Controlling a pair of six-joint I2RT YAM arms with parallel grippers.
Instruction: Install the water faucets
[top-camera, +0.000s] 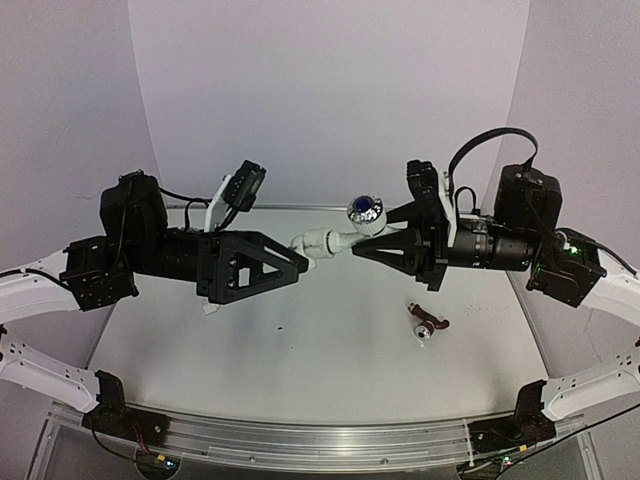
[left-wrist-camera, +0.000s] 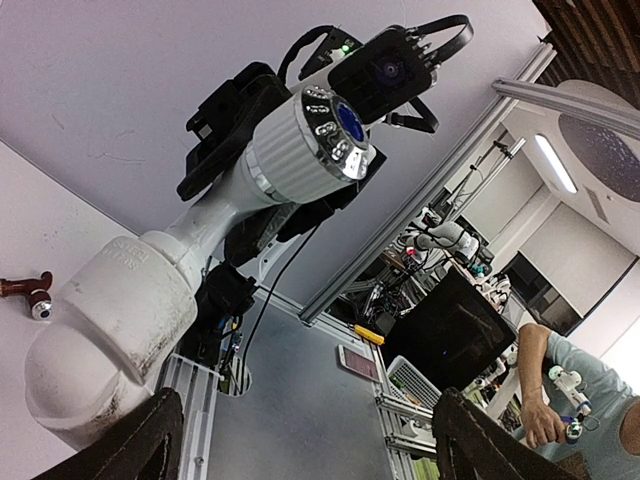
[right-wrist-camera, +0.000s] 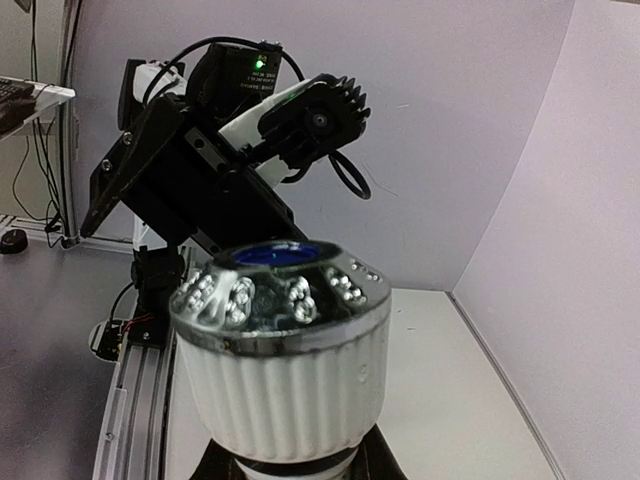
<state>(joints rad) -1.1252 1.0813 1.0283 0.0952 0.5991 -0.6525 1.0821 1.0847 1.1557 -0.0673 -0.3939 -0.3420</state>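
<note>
Above the table (top-camera: 300, 370), the right gripper (top-camera: 375, 245) is clamped narrowly on a white water faucet (top-camera: 364, 214), knob upward, probably to steady it. The left gripper (top-camera: 303, 262), jaws wide apart, is beside the elbow fitting (top-camera: 322, 242) at the faucet's end without gripping. A second faucet (top-camera: 428, 326) lies below.

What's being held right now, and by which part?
The right gripper holds the water faucet by its white body below the knob. The left gripper is open, holding nothing.
</note>
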